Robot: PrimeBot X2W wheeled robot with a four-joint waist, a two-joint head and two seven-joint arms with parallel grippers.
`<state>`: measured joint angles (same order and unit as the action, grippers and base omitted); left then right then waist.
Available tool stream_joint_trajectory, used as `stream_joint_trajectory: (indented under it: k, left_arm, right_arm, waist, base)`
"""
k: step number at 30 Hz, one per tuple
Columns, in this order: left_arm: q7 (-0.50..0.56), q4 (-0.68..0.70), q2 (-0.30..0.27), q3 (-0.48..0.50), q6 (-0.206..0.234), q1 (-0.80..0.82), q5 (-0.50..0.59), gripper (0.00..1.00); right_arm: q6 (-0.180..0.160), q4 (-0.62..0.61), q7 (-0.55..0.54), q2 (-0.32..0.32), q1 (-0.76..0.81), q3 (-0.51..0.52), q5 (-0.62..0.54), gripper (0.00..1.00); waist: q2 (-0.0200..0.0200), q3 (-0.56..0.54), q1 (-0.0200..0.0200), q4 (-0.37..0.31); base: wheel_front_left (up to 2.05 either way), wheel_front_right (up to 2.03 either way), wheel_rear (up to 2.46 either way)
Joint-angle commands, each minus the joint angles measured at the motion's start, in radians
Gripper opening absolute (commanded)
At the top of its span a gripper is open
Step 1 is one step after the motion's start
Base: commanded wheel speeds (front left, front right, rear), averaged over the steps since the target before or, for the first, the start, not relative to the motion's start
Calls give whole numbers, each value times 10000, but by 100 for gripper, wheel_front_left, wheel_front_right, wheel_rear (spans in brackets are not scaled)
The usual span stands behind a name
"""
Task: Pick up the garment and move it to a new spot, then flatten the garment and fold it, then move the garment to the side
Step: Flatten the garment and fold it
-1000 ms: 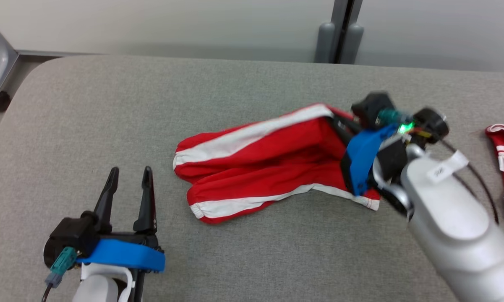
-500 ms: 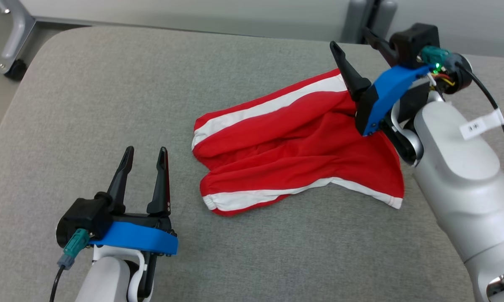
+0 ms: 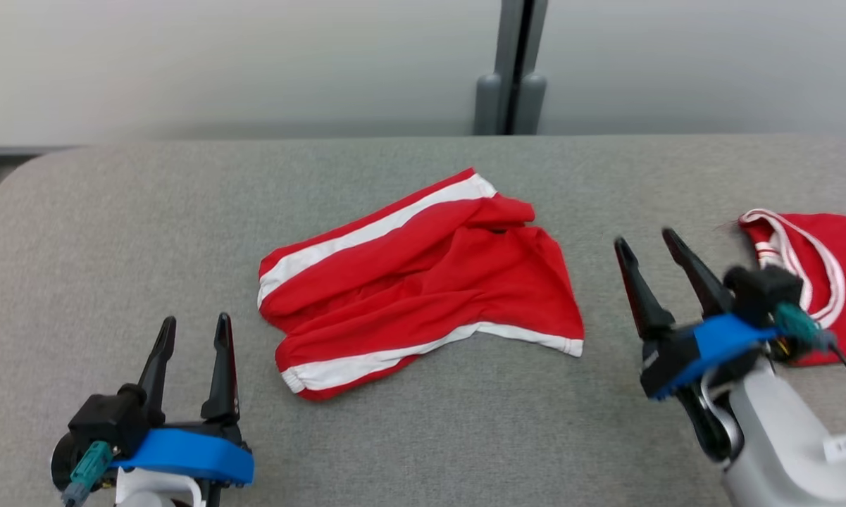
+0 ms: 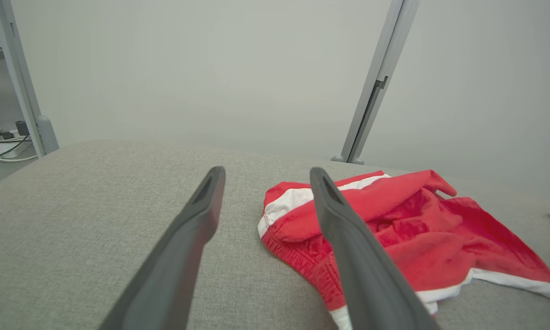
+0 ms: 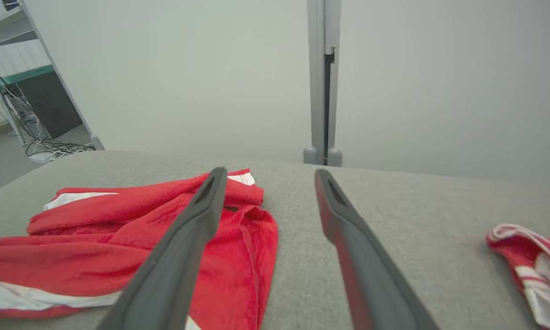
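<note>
Red fabric shorts with white side stripes (image 3: pixel 423 282) lie loosely rumpled at the middle of the grey cloth-covered table (image 3: pixel 113 211), held by nothing. The right gripper (image 3: pixel 643 238), clamped on their right edge a second ago, has let go and drawn back to the near right, fingers spread. The left gripper (image 3: pixel 196 319) waits at the near left, also spread. Relocation looks done; flattening comes next.

Garment (image 3: pixel 423 282) is bright red with white stripes, surface (image 3: pixel 113 211) is plain speckly grey, and the second cloth (image 3: pixel 842 243) is red too with thin white striped trim.
</note>
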<state>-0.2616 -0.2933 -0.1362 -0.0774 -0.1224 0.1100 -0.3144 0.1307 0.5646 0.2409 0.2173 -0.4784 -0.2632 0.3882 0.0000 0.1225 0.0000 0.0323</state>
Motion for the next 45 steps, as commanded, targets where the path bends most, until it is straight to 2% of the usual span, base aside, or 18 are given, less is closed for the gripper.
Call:
stream_joint_trajectory:
  k: [1,3,8,15,35,45]
  left_arm:
    - [-45,-89,-92,61,77,-174,93,100]
    - [-45,-179,-155,188,108,-443,79,100]
    - [-45,-302,-228,351,196,-852,26,100]
    - [-34,-434,-263,372,264,-1086,-5,100]
    - [134,-462,-286,26,402,-856,-25,100]
    - [1937,-1426,17,-1080,-22,-477,-996,100]
  right_arm:
    - [1,-407,57,-24,673,379,-191,100]
    - [3,-1264,82,-303,1792,1032,-496,100]
    - [1,-2507,52,-867,3306,1945,-1098,100]
    - [3,-3303,-413,-1320,4240,2311,-1605,100]
    - [3,-4117,-1150,-1639,4635,2290,-1932,100]
    - [1,-3832,-1521,-1655,4117,1785,-1822,100]
  waist:
    - [0,-463,0,-399]
    - [0,-769,0,-580]
    - [0,-1185,0,-763]
    - [0,-1315,0,-826]
    - [0,-1239,0,-657]
    - [0,-929,0,-513]
  base:
    - [0,0,0]
    - [0,0,0]
    - [0,0,0]
    - [0,0,0]
    - [0,0,0]
    - [0,0,0]
